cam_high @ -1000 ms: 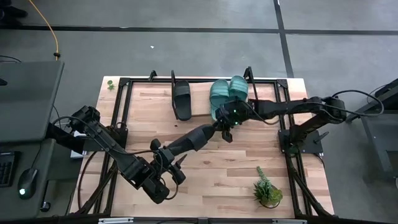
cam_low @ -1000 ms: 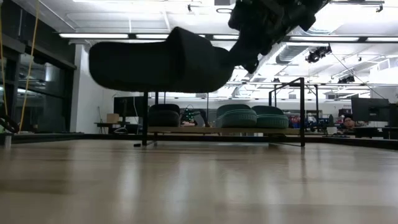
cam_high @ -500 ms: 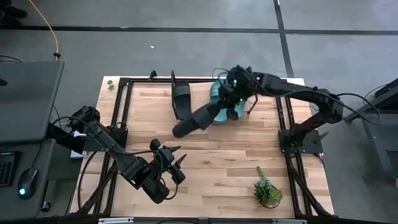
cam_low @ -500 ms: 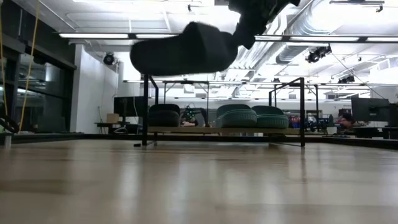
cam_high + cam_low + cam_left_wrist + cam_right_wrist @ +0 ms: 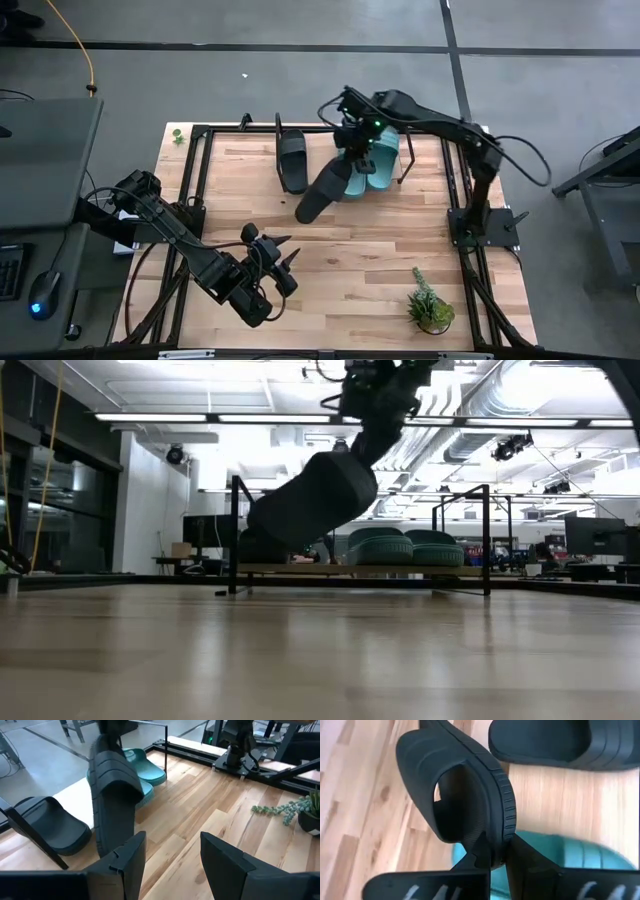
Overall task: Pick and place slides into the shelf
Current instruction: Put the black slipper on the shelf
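Above the shelf (image 5: 255, 150), the right pincer (image 5: 352, 148) is clamped on a black slide (image 5: 322, 190), which hangs tilted between another black slide (image 5: 292, 160) and two teal slides (image 5: 372, 160). The left pincer (image 5: 283, 262) waits partly open, empty, over the surface (image 5: 350, 290).

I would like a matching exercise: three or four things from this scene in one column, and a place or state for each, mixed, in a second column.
Things:
1. black slide in the air
2. teal slides
3. potted plant
4. left end effector

Places or states:
A. open, over the near part of the table
B. side by side on the shelf
C. held by the shut right end effector
D. near the table's right front corner

Pairs: 1-C, 2-B, 3-D, 4-A
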